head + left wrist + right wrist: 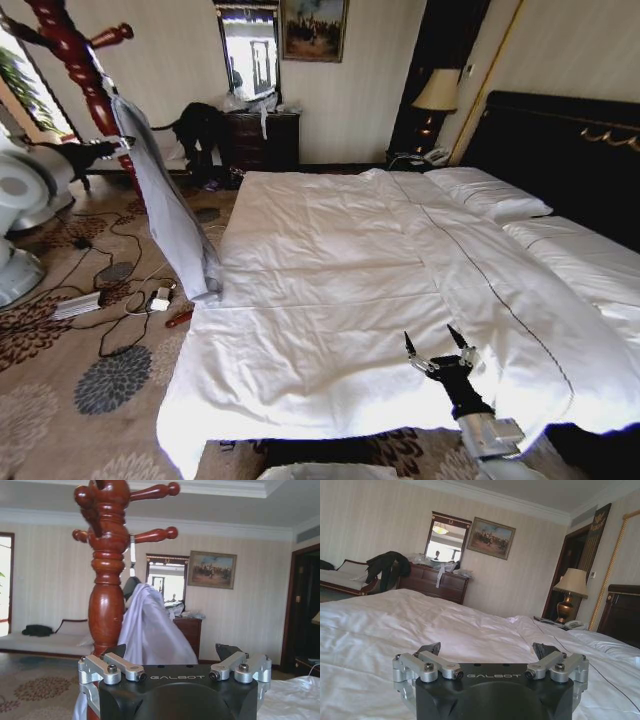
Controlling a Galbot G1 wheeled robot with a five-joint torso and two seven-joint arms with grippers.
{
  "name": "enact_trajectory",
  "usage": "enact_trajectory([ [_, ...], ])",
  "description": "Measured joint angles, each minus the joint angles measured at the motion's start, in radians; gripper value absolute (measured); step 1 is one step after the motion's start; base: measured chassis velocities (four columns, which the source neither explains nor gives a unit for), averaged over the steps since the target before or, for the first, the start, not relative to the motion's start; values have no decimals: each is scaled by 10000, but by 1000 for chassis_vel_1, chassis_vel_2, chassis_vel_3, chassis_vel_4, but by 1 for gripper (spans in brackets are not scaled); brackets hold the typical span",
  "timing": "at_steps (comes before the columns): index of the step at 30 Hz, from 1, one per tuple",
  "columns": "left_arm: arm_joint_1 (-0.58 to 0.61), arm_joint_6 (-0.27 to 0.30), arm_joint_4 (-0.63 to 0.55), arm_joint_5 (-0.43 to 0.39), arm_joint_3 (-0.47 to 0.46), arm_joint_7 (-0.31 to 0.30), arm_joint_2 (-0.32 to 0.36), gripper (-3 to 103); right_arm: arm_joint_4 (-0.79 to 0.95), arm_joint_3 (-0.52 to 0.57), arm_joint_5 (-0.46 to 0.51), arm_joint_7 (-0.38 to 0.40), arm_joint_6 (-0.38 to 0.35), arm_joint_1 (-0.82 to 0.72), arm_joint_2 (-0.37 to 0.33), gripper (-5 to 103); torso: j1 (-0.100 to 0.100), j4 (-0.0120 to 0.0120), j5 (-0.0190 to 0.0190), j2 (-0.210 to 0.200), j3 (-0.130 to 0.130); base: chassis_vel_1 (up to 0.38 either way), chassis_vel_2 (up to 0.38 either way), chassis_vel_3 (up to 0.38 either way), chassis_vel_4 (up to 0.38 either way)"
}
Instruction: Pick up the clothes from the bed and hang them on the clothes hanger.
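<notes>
Light grey jacket (165,200) is off the bed (330,300) — it hangs from the dark red wooden coat stand (75,60) at the robot's left, draping down in a long fold with its lower end at the left edge of the mattress, over the carpet (70,380). In the left wrist view the jacket (150,630) sits draped just beside the stand's turned column (106,595), below the upper pegs.

Left gripper (170,652): raised, level with the stand, facing the hanging jacket; jaws spread wide, nothing between them. Fabric is just ahead of the fingers; contact can't be judged.

Right gripper (437,345): arm reaches forward from bottom right, low over the white quilt at the near end of the bed, wrist roughly level — fingers splayed apart and empty, pointing across the bed toward the far wall. In the right wrist view the gripper (487,652) hovers just above the sheet.

Cables and a power strip (75,305) lie on the carpet near the stand's base.
</notes>
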Motion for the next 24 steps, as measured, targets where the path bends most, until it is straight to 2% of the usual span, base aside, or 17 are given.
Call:
enact_trajectory([
  [2, 794, -305, -533, 101, -551, -171, -90, 100, 0, 0, 0, 0, 0, 0, 0, 100, 1, -8, 7, 0, 0, 0, 0, 0, 0],
  [7, 2590, -732, -1443, 748, -1595, -258, -492, 100, 0, 0, 0, 0, 0, 0, 0, 100, 1, -3, 2, 0, 1, 0, 0, 0, 0],
  [9, 3014, -792, -1635, 843, -1824, -259, -605, 100, 0, 0, 0, 0, 0, 0, 0, 100, 1, -2, 2, 0, 1, 0, 0, 0, 0],
  [12, 4584, -871, -2220, 1094, -2812, -297, -1023, 100, 0, 0, 0, 0, 0, 0, 0, 100, 2, -7, 7, -1, 1, 0, 0, 0, 0],
  [13, 4584, -871, -2220, 1094, -2812, -297, -1023, 100, 0, 0, 0, 0, 0, 0, 0, 100, 2, -7, 7, -1, 1, 0, 0, 0, 0],
  [15, 6077, -944, -2567, 1519, -3747, -291, -1465, 100, 0, 0, 0, 0, 0, 0, -1, 100, 2, 0, -8, -2, 1, 0, 0, 0, 0],
  [16, 6709, -1020, -2753, 1737, -4204, -267, -1686, 100, 0, 0, 0, 0, 0, 0, 0, 100, 2, -1, 2, -1, 0, 0, 0, 0, 0],
  [17, 6709, -1020, -2753, 1737, -4204, -267, -1686, 100, 0, 0, 0, 0, 0, 0, 0, 100, 2, -1, 2, -1, 0, 0, 0, 0, 0],
  [18, 7216, -1053, -2914, 1918, -4510, -218, -1870, 100, 0, 0, 0, 0, 0, 0, 0, 100, 2, 0, 5, -1, 0, 0, 0, 0, 0],
  [19, 8273, -1157, -3234, 2388, -5001, -106, -2260, 100, 0, 0, -1, 0, 0, 0, 0, 100, 2, -2, 0, -1, 0, 0, 0, 0, 0],
  [20, 8794, -1210, -3392, 2626, -5203, -17, -2468, 100, 0, 0, 0, 0, 0, 0, 0, 100, 2, -2, 0, -1, 1, 0, 0, 0, 0],
  [21, 8794, -1210, -3392, 2626, -5203, -17, -2468, 100, 0, 0, 0, 0, 0, 0, 0, 100, 2, -2, 0, -1, 1, 0, 0, 0, 0],
  [23, 10380, -1484, -3830, 3368, -5643, 316, -3079, 100, 0, 1, 0, 0, 0, 0, -1, 100, 2, 2, -2, -2, 1, 0, 0, 0, 0],
  [24, 10380, -1484, -3830, 3368, -5643, 316, -3079, 100, 0, 1, 0, 0, 0, 0, -1, 100, 2, 2, -2, -2, 1, 0, 0, 0, 0],
])
